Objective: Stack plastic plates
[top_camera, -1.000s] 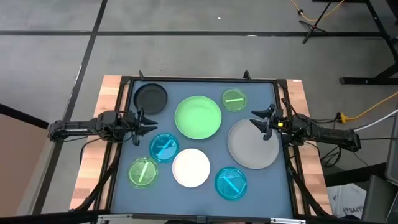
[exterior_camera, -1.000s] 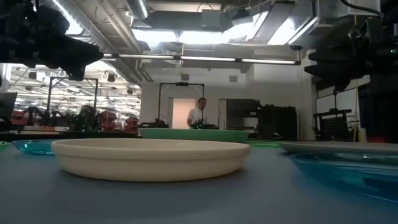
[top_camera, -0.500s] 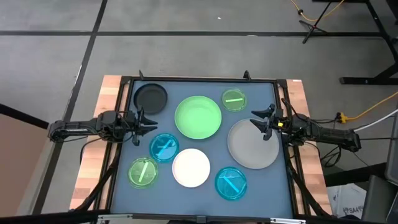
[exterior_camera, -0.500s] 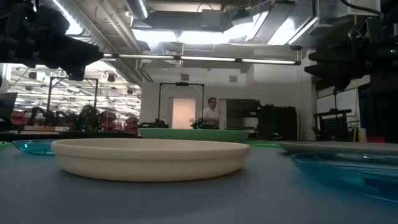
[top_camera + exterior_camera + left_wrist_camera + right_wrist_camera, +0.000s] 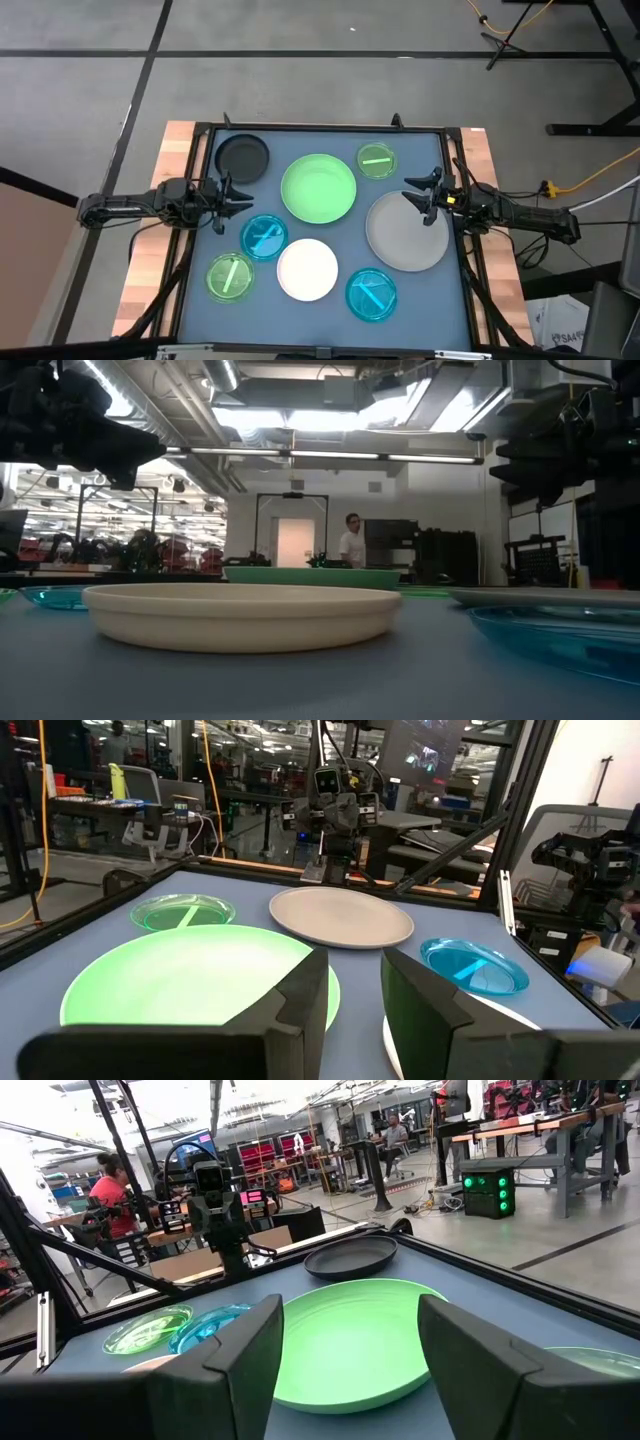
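While both tools (image 5: 238,197) (image 5: 414,193) hover spread, eight plates (image 5: 318,187) lie unstacked: seemingly four large, four small.

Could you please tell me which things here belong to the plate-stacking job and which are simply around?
Job:
large light green plate
large grey plate
white plate
black plate
small green plates
small blue plates
left gripper, open
right gripper, open

Around:
table
person in the room behind

Grey tiled floor (image 5: 300,40); workshop behind, ceiling strip lights (image 5: 330,457), lit doorway (image 5: 293,540), person (image 5: 352,543) standing.
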